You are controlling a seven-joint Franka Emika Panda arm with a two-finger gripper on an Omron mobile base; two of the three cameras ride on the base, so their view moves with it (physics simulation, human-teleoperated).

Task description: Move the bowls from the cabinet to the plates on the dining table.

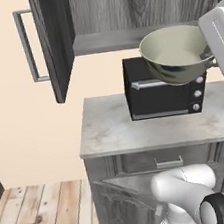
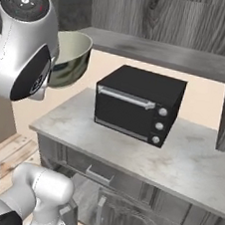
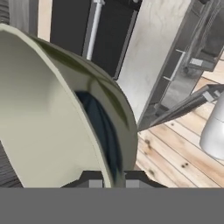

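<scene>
While the dark grey wood-grain wall cabinet (image 1: 120,12) hangs with its door (image 1: 54,46) swung wide, that door is the biggest hazard: the arm could clip its edge in turning away. Below, the small marble-topped counter (image 1: 111,129) carries a boxy black oven (image 1: 162,97), and the load hangs out in front of it, so any forward swing could knock it. The cream-rimmed, mottled greenish deep bowl (image 1: 176,54) is held in the air, tilted, in front of the open shelf. The gripper (image 3: 114,183) is clamped on the bowl's thin rim; that edge pinch looks liable to slip or pivot under a quick swing.
</scene>
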